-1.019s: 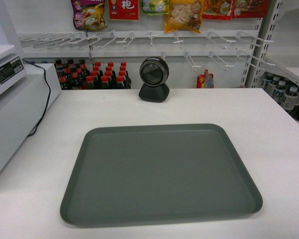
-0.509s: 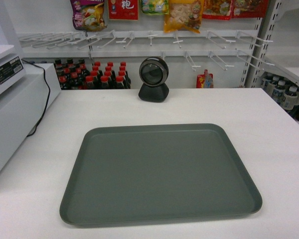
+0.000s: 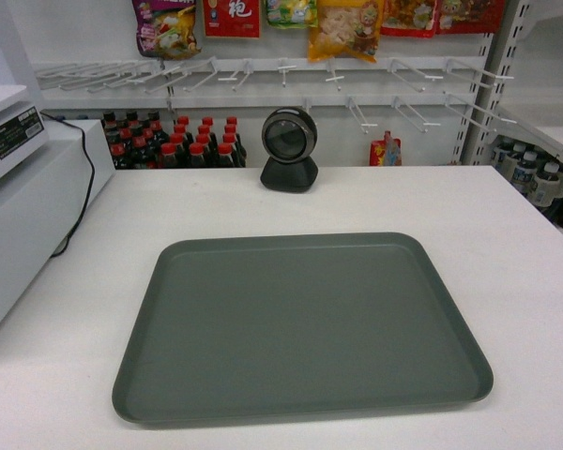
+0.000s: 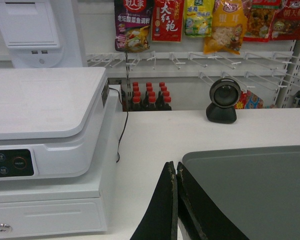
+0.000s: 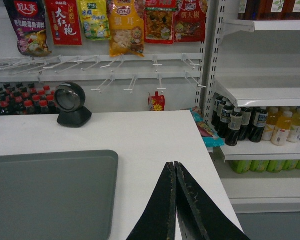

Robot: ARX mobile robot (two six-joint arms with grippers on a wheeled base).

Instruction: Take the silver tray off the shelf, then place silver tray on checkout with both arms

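White wall panel carrying rows of bare white wire peg hooks and hanging snack packets; red-capped dark bottles below; slotted white upright at right.

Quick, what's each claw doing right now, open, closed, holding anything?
Left claw: closed, empty, beside the silver tray's left edge.
Right claw: closed, empty, over the checkout to the tray's right.
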